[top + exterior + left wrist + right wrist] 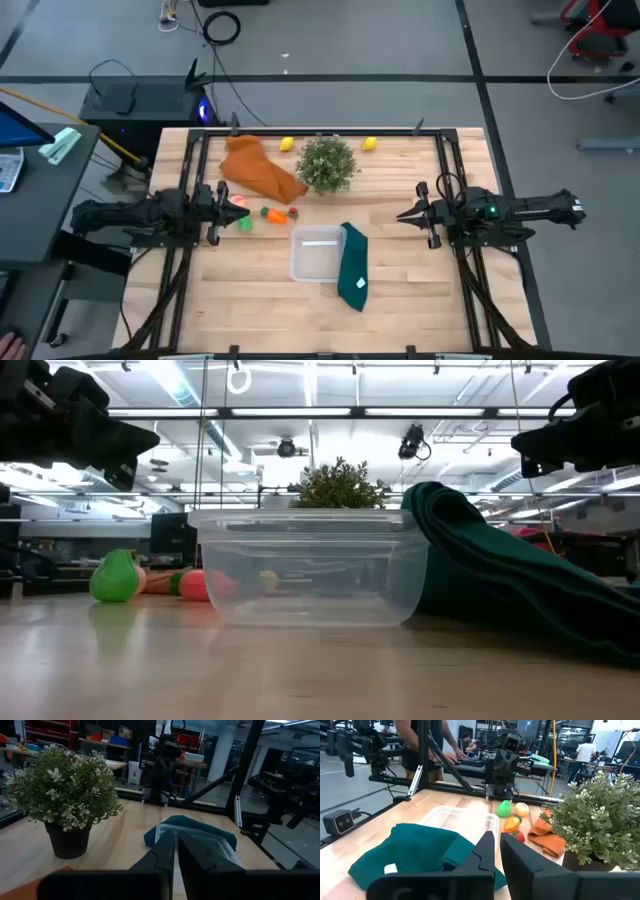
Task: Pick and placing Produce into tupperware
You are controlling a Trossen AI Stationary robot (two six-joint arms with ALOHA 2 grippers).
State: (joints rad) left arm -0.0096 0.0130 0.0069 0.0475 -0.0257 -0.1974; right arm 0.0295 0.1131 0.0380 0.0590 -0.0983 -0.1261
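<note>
Potted plant [326, 164]: upright, back centre of table [250, 300].
Orange cloth [258, 170]: crumpled, beside plant.
Green cloth [354, 266]: draped, front centre.

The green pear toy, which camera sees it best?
The low view: the green pear stands sideways-on, whole and unobstructed, left of the tupperware. The high view shows a tiny green spot; the right wrist view shows it small and far off; the left wrist view misses it.

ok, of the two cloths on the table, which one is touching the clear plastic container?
The dark green cloth: it lies against the right side of the clear rectangular plastic container. The orange cloth sits apart, beside the potted plant.
</note>
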